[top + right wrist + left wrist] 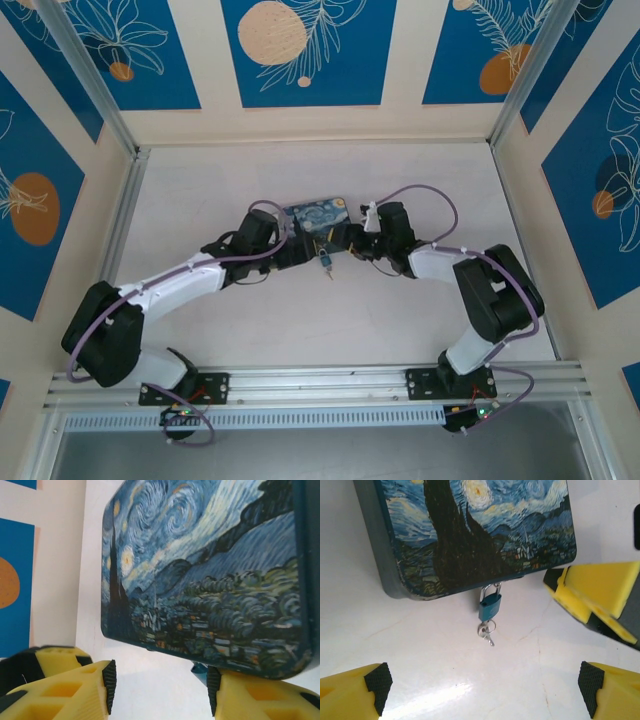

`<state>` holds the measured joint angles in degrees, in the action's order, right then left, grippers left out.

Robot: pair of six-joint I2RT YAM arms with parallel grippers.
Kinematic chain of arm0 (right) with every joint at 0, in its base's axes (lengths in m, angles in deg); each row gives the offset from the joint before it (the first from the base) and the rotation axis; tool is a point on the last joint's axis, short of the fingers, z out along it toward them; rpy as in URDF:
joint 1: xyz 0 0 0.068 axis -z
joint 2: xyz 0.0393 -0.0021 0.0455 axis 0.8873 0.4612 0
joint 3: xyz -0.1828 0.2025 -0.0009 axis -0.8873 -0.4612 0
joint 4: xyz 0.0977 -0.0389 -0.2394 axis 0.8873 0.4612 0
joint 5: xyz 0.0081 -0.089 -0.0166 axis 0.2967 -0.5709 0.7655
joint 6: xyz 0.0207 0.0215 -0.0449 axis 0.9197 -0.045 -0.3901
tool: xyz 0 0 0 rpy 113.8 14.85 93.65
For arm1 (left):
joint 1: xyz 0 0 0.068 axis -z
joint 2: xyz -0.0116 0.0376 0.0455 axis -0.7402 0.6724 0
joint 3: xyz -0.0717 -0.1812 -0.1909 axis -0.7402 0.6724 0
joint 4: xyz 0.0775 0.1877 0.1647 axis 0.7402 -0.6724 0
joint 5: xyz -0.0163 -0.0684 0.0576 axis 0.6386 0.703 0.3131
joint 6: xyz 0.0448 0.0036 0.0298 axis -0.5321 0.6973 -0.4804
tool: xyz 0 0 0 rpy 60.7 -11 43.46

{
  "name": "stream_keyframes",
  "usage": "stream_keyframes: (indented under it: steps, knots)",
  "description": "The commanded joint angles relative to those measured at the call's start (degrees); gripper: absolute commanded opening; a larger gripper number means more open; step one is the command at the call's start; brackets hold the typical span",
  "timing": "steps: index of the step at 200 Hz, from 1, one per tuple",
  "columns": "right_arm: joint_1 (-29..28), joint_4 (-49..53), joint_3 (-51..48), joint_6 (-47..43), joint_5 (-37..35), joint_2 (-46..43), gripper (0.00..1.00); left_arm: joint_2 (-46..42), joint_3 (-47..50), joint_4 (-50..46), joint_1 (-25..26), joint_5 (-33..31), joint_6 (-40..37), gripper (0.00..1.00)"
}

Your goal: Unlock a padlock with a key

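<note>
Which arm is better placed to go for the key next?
Left, probably. The left gripper is open, with the padlock and key straight ahead, centred between its fingertips and untouched. The right gripper sits off to the side, by the box corner.

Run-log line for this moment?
left fingers open | right fingers open beside starry-night box | padlock on box | key at padlock base

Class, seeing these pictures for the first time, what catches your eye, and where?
The box printed with a swirling night sky lies in the middle of the white table. A tiny blue padlock sits at its near edge, the key and a ring at the lock's lower end. The left gripper stands wide open just before it.
</note>
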<state>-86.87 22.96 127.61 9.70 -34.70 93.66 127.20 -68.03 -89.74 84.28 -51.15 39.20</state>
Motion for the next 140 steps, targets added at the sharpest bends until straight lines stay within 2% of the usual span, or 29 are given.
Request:
stream_keyframes:
  steps: [1,54,140]
  knots:
    - [-0.62,1.77,1.46,-2.99,1.42,-0.15,0.49,1.43,-2.18,-1.58,-1.54,-0.26,-1.78,0.97]
    - [-3.12,3.16,-2.64,-8.29,-1.69,0.74,0.46,4.82,-5.06,-1.98,-5.40,2.40,-3.76,0.97]
    - [-7.95,8.70,3.04,-17.98,-8.67,8.53,0.46,7.42,-7.72,-1.73,-8.58,5.49,-4.40,0.98]
